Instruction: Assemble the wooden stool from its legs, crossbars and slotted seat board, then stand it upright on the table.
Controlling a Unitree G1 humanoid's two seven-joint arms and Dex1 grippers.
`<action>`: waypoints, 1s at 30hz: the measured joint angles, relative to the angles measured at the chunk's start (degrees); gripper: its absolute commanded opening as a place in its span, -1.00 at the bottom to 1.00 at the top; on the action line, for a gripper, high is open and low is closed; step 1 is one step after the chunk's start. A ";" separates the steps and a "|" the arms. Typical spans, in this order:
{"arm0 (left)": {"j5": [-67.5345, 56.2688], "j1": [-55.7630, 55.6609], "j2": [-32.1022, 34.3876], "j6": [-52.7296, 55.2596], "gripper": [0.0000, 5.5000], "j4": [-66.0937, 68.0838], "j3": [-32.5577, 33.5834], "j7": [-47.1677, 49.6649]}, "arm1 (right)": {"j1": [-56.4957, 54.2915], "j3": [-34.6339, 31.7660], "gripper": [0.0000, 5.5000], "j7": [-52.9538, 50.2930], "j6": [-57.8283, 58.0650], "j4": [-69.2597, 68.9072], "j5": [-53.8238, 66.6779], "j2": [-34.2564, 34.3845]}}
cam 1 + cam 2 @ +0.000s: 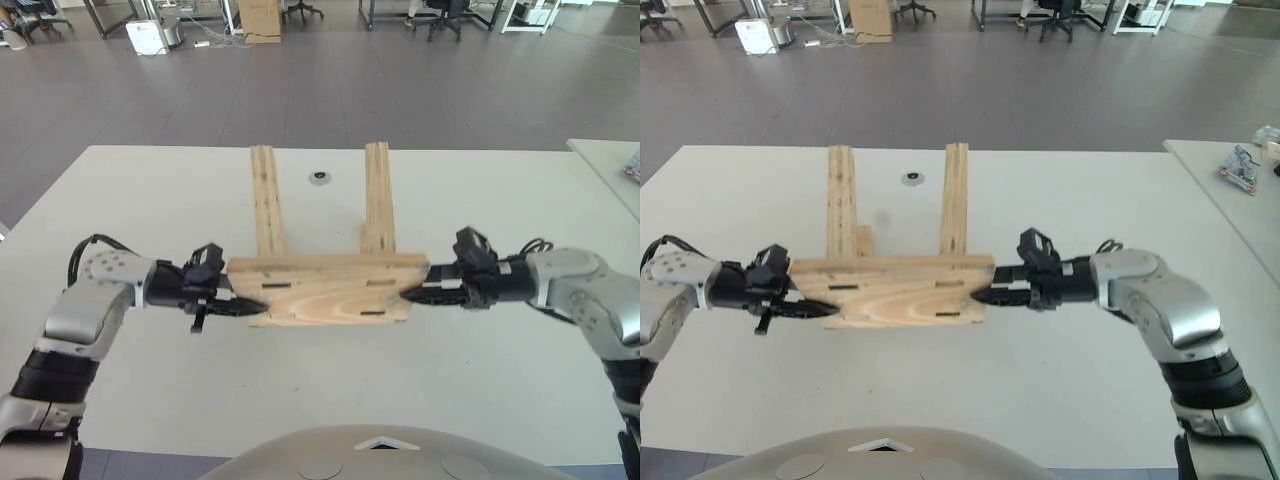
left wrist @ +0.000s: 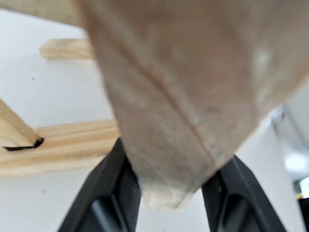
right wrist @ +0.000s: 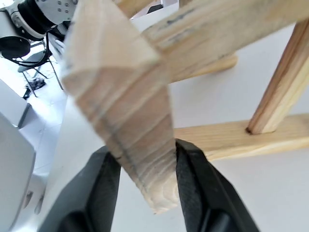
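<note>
Pale wood, stiff and probably rather light: the stool (image 1: pixel 322 272) lies on its side in the middle of the table (image 1: pixel 130 200), with the seat board (image 1: pixel 325 297) toward the robot and the legs (image 1: pixel 267 205) pointing away. The left gripper (image 1: pixel 250 307) is clamped on the left edge of the board, and the right gripper (image 1: pixel 410 295) is clamped on the right edge. The black fingers (image 3: pixel 193 188) pinch only a thin smooth edge, so I judge the stool may slip or swing when it is tipped. The joints may be loose, so holding the board itself seems safer.
</note>
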 measured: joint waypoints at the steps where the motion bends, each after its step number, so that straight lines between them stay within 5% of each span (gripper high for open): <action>1: -1.48 -3.70 0.08 4.60 -0.47 0.97 0.03 -0.20 | -3.72 -0.76 -0.41 0.50 2.93 1.92 1.31 -0.40; 7: -14.27 -19.07 1.46 37.26 -0.47 4.80 2.65 -1.30 | -20.67 -8.53 -0.41 0.68 29.72 11.93 14.45 -1.85; 12: -30.56 -34.12 0.73 57.32 -0.52 22.89 3.74 9.15 | -30.12 -4.77 -0.47 -6.13 40.89 27.23 31.67 -3.06; 20: -46.64 -58.29 -2.98 60.62 -0.52 61.03 -3.38 31.92 | -38.95 4.89 -0.49 -24.74 39.45 46.74 60.28 -5.32; 24: -47.18 -64.45 -6.00 56.45 -0.51 69.43 9.24 49.59 | -39.18 -3.14 -0.48 -47.29 24.66 52.23 70.75 2.93; 30: -60.58 -45.43 -25.14 39.95 -0.52 47.26 28.07 83.91 | -38.27 -11.69 -0.48 -75.62 4.76 52.79 71.75 13.67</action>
